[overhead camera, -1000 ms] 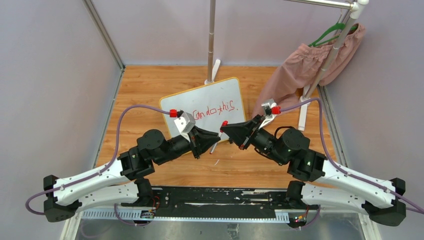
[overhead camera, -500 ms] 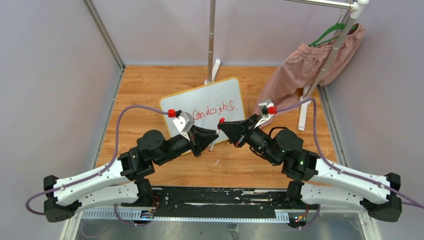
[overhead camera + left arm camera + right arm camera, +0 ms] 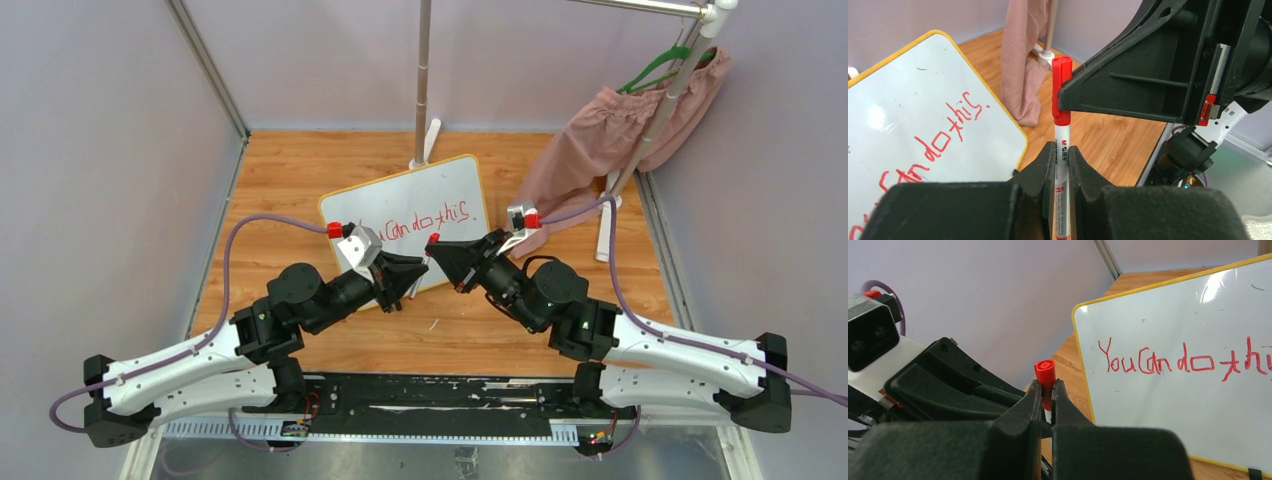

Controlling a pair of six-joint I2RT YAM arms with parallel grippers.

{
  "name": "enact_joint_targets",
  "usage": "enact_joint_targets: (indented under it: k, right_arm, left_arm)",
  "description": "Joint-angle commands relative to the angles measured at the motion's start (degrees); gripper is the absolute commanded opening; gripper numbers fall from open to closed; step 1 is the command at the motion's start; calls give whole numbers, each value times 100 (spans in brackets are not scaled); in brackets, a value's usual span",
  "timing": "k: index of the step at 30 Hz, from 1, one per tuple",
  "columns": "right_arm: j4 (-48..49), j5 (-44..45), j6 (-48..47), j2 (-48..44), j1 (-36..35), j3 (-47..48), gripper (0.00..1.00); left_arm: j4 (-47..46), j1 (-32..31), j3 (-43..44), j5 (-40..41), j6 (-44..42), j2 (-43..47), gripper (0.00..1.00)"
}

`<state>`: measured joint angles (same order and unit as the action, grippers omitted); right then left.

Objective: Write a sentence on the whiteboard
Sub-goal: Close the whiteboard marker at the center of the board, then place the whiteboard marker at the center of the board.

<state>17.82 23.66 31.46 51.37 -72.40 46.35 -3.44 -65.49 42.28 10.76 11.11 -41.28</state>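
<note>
The whiteboard lies tilted on the wooden table, yellow-rimmed, and carries the sentence in red marker. The right wrist view shows the sentence as "You can do thi" before the frame edge cuts it off. A white marker with a red cap hangs in the air in front of the board. My left gripper is shut on the barrel. My right gripper is shut on the red cap, which sits on the barrel's end. In the top view the left gripper and the right gripper meet tip to tip.
A pink garment hangs from a rack at the back right, its white foot on the table. A metal pole stands just behind the board. Grey walls close in both sides.
Both grippers have drifted a little to the left together, carrying the marker between them. Neither grip has changed.
</note>
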Motion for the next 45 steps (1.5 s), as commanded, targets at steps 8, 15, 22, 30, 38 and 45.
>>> enact_joint_targets:
  k: [8,15,22,30,38,45]
  right_arm:
    - [-1079,-763,317,363,-604,-123,0]
    - [-1299,-887,-74,80,-604,-3,13]
    - [-1389,-841,26,-45,-608,181,55]
    - [-2751,244,-31,-1048,-604,409,89]
    - [-3451,1719,-377,-2599,-608,42,89]
    - [-4033,2134,-554,-2894,-608,233,88]
  left_arm:
    - [-1727,15,3,12,-188,193,0]
    - [-1519,17,-676,-80,117,346,0]
    - [-1463,19,-879,-181,127,192,0]
    - [-481,17,-1128,-286,-114,-157,0]
    - [1131,-52,-579,-438,-435,-1754,0]
    - [2322,-551,547,-50,-821,-3686,0]
